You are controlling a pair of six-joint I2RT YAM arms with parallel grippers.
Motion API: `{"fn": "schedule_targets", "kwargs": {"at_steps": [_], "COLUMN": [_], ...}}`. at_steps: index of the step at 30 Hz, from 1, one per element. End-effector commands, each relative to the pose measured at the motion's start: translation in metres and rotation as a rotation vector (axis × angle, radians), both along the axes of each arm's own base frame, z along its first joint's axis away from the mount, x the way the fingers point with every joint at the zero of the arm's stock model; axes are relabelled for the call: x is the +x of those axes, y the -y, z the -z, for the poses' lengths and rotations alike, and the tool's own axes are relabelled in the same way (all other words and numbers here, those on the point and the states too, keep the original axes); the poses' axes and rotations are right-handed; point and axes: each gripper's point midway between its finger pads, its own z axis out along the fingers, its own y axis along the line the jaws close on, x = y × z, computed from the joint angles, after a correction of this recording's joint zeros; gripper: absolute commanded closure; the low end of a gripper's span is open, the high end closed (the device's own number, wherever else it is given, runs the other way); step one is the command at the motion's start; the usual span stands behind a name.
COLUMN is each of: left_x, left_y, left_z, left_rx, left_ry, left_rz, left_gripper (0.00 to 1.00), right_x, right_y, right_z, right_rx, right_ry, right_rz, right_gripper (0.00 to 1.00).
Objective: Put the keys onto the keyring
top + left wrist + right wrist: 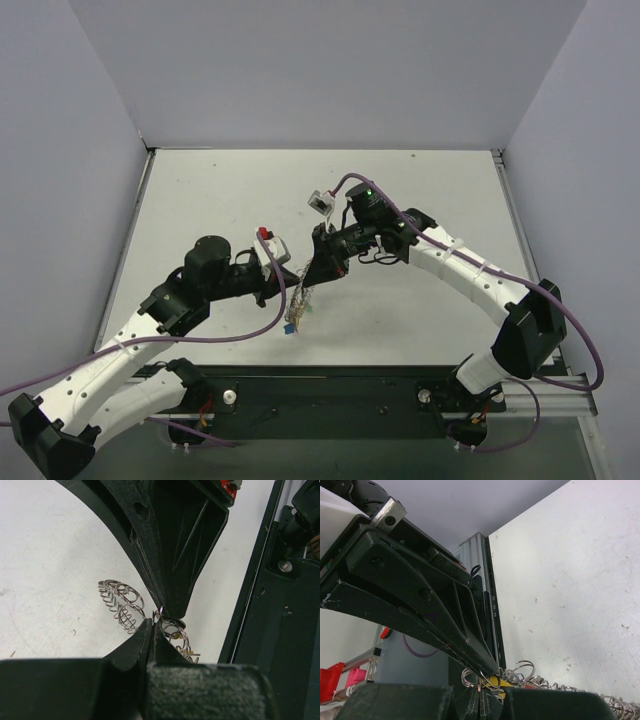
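A: Keyring (pixel 122 605): where is it?
B: Held above the table (pixel 420 200), mid-table, coils dangling. Nearest, left gripper (pixel 152 625); beyond it, right gripper (pixel 171 611). Both are pinched on its wire, tips touching.
A: Progress?
B: Some keys (pixel 495 682) apparently hang on it already. How many remain, I cannot tell.

Two arms: the left arm (pixel 120 350) and the right arm (pixel 470 275). Each carries one end effector, the left end effector (pixel 153 625) and the right end effector (pixel 169 611). One silvery keyring (pixel 122 605). The keys (pixel 292 322) are bunched too tightly to count; one yellow head (pixel 496 681) shows. One desk (pixel 220 200).
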Motion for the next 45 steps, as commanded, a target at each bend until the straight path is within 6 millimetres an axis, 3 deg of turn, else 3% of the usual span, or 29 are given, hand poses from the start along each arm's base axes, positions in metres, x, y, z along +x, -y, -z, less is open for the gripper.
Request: {"fn": "schedule_targets", "kwargs": {"at_steps": [1,18,45], "left_x": [-0.001,-0.005,-0.016], "left_y": [0.009,0.009,0.012], "left_z": [-0.036,-0.032,-0.057], "left_rx": [-0.086,-0.073,-0.196], "left_ry": [0.074,0.086,0.11], "left_rz": [0.044,0.07,0.093], "left_gripper": [1.0,1.0,1.0], "right_x": [0.006,0.017,0.019], "right_y": [-0.007,-0.009,0.006], "right_z": [-0.016,-0.016,0.014], "right_rx": [0.032,0.002,-0.05], "right_ry": [0.051,0.039,0.018], "right_rz": [-0.004,0.061,0.068], "right_gripper": [1.0,1.0,1.0]}}
